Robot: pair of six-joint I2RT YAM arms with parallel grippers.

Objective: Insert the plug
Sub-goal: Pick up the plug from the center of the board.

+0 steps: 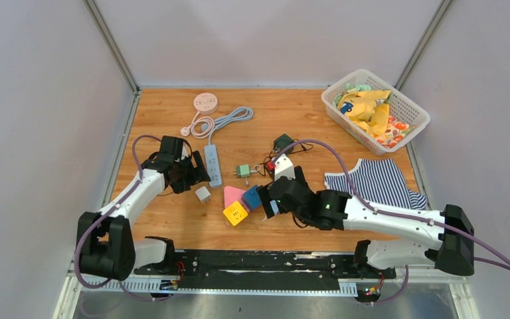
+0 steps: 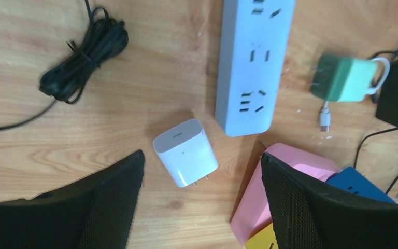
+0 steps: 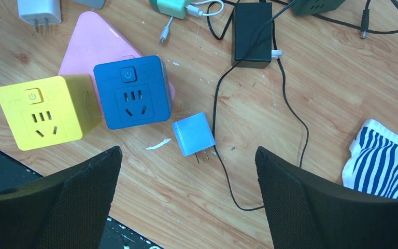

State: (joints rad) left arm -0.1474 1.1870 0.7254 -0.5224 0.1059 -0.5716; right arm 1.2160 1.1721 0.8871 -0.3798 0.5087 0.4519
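Zero plugs are in as far as I can tell, so the whole job is ahead.

Nearest the arm bases, the right claw (image 3: pixel 186 155) hangs with its fingers spread wide and nothing between them. It sits right over a pale blue charger (image 3: pixel 193 134) lying flat on the table (image 1: pixel 292 119), prongs pointing back toward the arm. Just beside that are a blue cube socket (image 3: pixel 132 98) and a yellow cube socket (image 3: pixel 46 118). Both faces are empty, and the blue one rests partly on a pink wedge (image 3: pixel 98 44).

The left claw (image 2: pixel 202 171) is spread open too, holding nothing. It hovers above a white charger (image 2: pixel 185 151), also flat on the wood and close to the end of the white power strip (image 2: pixel 251 62). Every outlet I can see on that strip is empty.

My guess is the white charger goes into the strip. If so, the grab, the turn to aim the prongs and the push are all left to do.

A bit further out are a green charger (image 2: pixel 344 79) and a black adapter (image 3: pixel 252 33) with its cord. A striped cloth (image 1: pixel 372 183) lies off to the right.

Along the far edge there's a round pink socket (image 1: pixel 205 102) with its cable. In the far right corner sits a white basket (image 1: pixel 408 101), mostly stuffed with yellow cloth (image 1: pixel 372 109). It also holds some small blue and orange bits I can't make out.
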